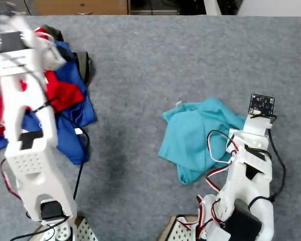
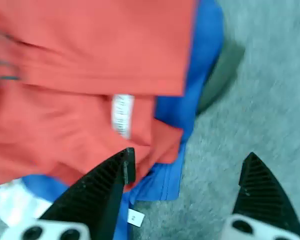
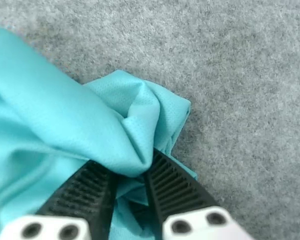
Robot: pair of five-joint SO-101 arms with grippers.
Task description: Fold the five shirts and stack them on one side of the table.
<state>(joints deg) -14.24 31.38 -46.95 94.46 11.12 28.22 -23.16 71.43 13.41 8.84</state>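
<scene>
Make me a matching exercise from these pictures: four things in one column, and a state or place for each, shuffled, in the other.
Things:
1. teal shirt
2. red shirt
3. blue shirt
4. left gripper

States or places:
A. open
B. under the red shirt
C. pinched by the right gripper
D. on top of the blue shirt

Pairs: 1-C, 2-D, 3-B, 4-A

Bright, even light; soft shadows fall on the grey table (image 1: 155, 65).
</scene>
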